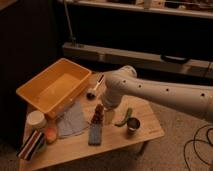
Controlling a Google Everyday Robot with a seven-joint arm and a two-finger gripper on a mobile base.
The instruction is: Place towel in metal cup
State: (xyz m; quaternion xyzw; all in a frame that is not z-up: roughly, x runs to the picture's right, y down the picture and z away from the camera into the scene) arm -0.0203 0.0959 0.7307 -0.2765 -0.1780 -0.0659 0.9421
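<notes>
A grey-blue towel (73, 121) lies flat on the wooden table (115, 145), left of centre. A small metal cup (133, 125) stands upright near the table's right front edge. My gripper (108, 116) hangs from the white arm (160, 95) over the middle of the table, between the towel and the cup, well above the table top. It is a short way right of the towel and left of the cup.
An orange bin (52, 87) fills the table's back left. A brush (95, 87), a brown packet (97, 116), a blue sponge (95, 134), a green pepper (124, 117), a white cup (36, 120), an orange fruit (50, 135) and a striped item (31, 145) lie around.
</notes>
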